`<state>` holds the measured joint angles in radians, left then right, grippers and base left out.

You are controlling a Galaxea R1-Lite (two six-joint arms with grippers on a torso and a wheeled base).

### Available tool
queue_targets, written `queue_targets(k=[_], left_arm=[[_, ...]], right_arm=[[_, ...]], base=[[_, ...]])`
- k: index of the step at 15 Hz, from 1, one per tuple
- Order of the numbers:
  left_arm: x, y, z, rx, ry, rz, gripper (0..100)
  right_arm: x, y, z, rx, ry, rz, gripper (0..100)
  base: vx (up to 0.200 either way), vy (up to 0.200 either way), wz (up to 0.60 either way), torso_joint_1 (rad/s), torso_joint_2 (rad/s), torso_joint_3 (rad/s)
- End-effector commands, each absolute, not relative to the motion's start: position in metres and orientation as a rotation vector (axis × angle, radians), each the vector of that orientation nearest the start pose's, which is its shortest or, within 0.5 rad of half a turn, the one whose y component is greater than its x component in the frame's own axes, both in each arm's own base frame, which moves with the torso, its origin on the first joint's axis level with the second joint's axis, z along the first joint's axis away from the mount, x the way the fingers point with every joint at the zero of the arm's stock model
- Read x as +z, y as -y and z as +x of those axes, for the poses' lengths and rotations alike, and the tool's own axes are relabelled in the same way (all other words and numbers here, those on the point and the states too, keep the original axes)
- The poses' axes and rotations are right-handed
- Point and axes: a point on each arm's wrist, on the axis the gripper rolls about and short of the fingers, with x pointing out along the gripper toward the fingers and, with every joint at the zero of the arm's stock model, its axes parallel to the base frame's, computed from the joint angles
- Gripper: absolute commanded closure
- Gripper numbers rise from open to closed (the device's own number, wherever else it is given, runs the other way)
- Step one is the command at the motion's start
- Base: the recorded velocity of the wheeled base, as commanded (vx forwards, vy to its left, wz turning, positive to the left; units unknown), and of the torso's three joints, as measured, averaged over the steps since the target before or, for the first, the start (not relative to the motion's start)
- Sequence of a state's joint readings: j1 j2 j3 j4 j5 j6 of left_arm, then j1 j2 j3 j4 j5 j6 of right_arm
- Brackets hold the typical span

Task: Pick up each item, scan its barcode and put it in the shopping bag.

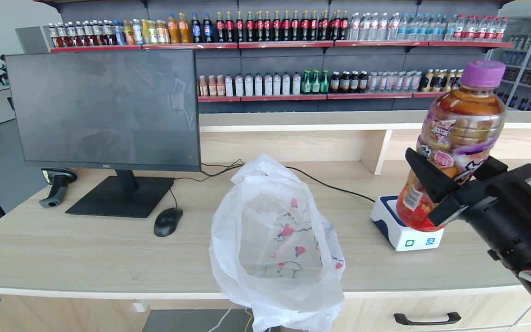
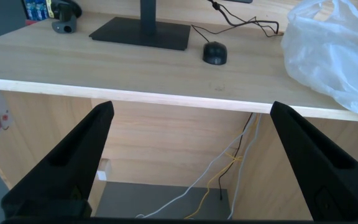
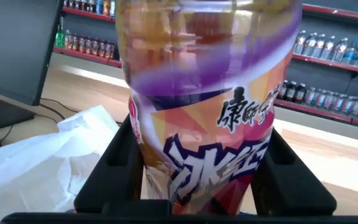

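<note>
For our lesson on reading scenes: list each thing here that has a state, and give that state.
bottle: capped, held nearly upright.
right tool: shut on the bottle.
left tool: open, empty.
bag: mouth open.
monitor: screen dark.

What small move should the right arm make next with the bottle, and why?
Probably tilt the purple-capped drink bottle so its barcode faces the white-and-blue scanner. The right gripper holds it upright, base over the scanner in the head view, and the barcode sits on the side wall, not facing down. The shopping bag can wait.
</note>
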<state>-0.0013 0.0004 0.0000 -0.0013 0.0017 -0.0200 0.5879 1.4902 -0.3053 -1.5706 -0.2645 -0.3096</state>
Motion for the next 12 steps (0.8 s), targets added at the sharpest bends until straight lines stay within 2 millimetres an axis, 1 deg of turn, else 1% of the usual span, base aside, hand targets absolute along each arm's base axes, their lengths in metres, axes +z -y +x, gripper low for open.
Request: queue_targets(k=[1,2,4,5,9,12], left_arm=[[0.076,0.000,-0.023,0.000,0.002,-0.021,0],[0.076,0.000,-0.023,0.000,0.002,-0.021,0],[0.076,0.000,-0.023,0.000,0.003,-0.020,0],[0.076,0.000,-0.023,0.000,0.003,-0.021,0],[0.076,0.000,-0.023,0.000,0.002,-0.021,0],[0.076,0.000,-0.023,0.002,0.003,-0.021,0]], right_arm=[[0.206,-0.109,0.174,0.265,0.401,-0.110,100],[0.201,-0.108,0.180,0.258,0.363,-0.020,100],[0.198,-0.109,0.183,0.266,0.342,0.037,100],[0.196,-0.110,0.185,0.269,0.332,0.058,100],[0.191,-0.109,0.183,0.280,0.304,0.095,100],[0.188,-0.108,0.181,0.286,0.294,0.091,100]], base=[[0.000,0.000,0.00,0.000,0.00,0.000],[0.000,0.000,0.00,0.000,0.00,0.000],[0.000,0.000,0.00,0.000,0.00,0.000],[0.000,0.000,0.00,0.000,0.00,0.000],[0.000,0.000,0.00,0.000,0.00,0.000],[-0.200,0.000,0.00,0.009,0.00,0.001]])
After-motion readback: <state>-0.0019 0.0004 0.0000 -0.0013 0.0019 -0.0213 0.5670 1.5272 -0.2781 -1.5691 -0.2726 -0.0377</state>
